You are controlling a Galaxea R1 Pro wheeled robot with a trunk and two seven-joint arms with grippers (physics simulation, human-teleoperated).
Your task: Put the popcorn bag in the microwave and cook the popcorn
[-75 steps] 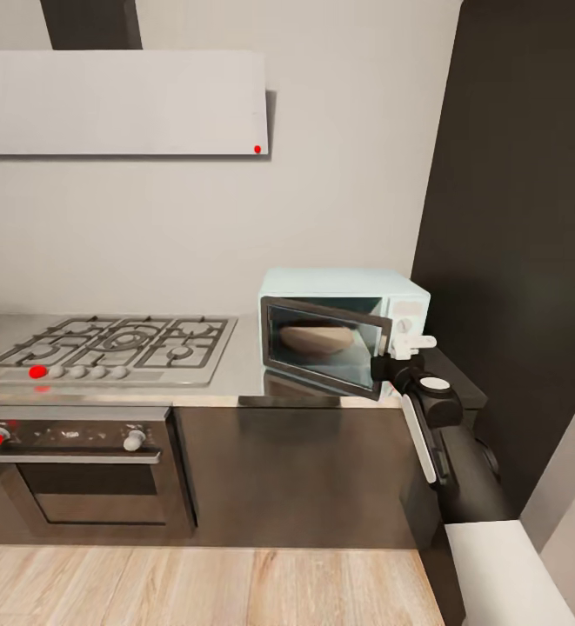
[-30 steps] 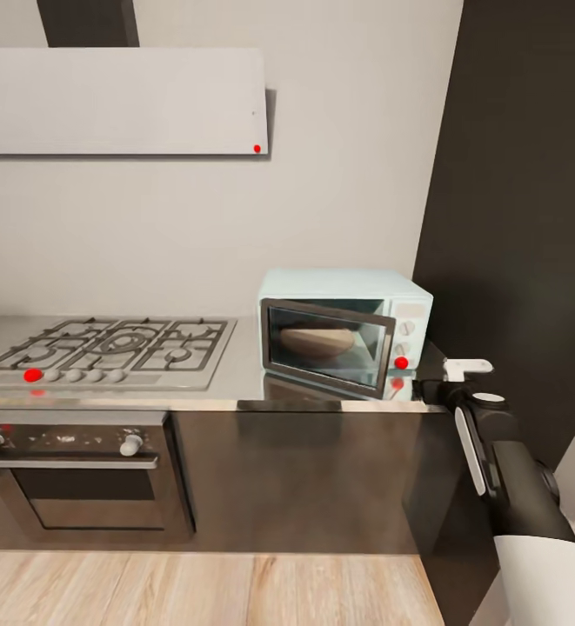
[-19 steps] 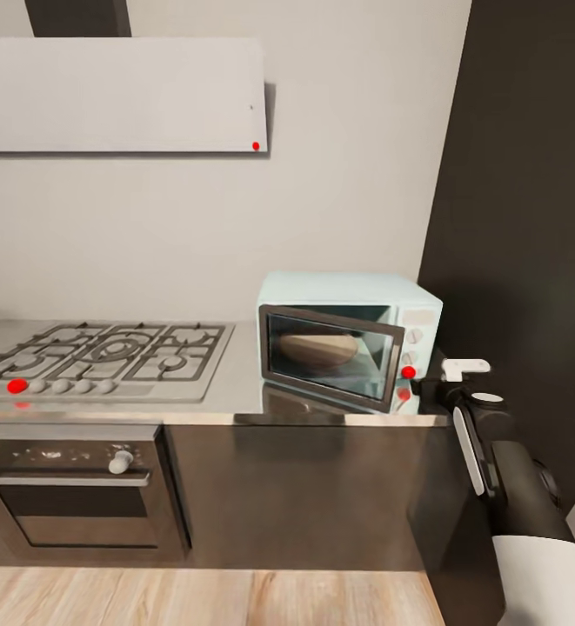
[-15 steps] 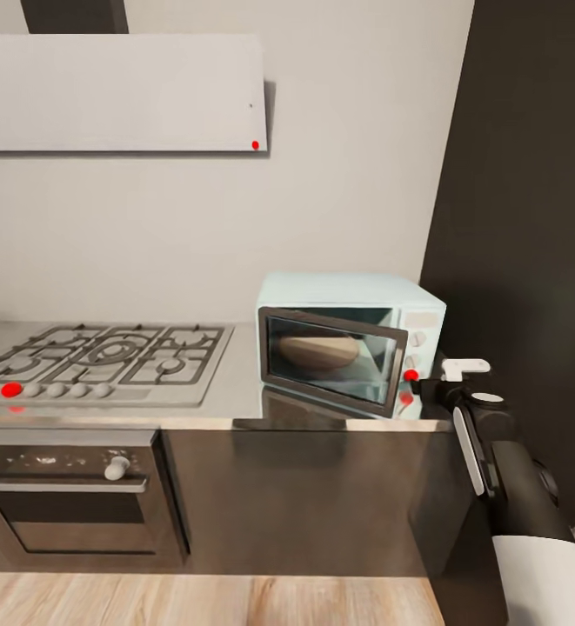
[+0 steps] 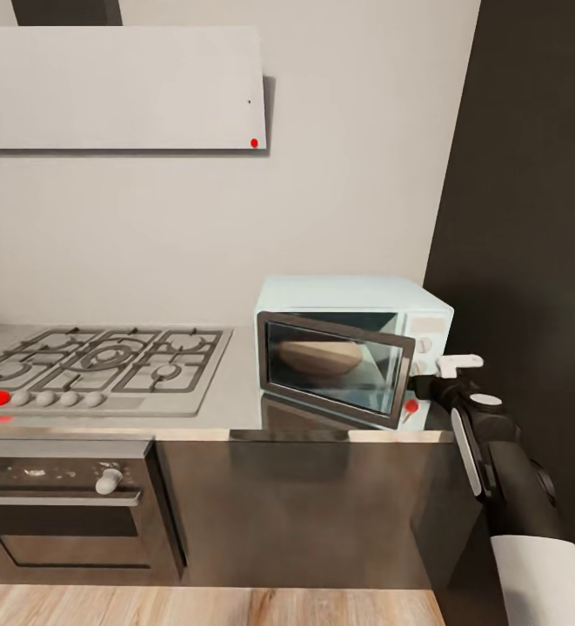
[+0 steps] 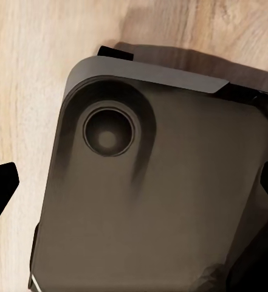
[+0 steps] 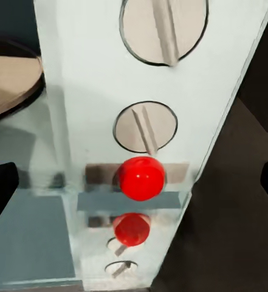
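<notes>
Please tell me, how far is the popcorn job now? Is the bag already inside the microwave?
Not yet: the popcorn bag isn't inside the microwave; only the round plate is seen through the glass. In hand: the door stands ajar and the right end effector waits open beside the control panel, facing the red light. Left: opening the door wider, putting the bag in, shutting the door fully and heating; whether the popcorn is cooked cannot be seen.

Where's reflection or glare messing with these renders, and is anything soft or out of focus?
Head view: the countertop mirrors the microwave, and its door glass shows pale reflections over the tan shape inside. Right wrist view: the red light repeats as a reflection below it; edges slightly soft. Left wrist view: dark body over wood floor, mildly blurred.
</notes>
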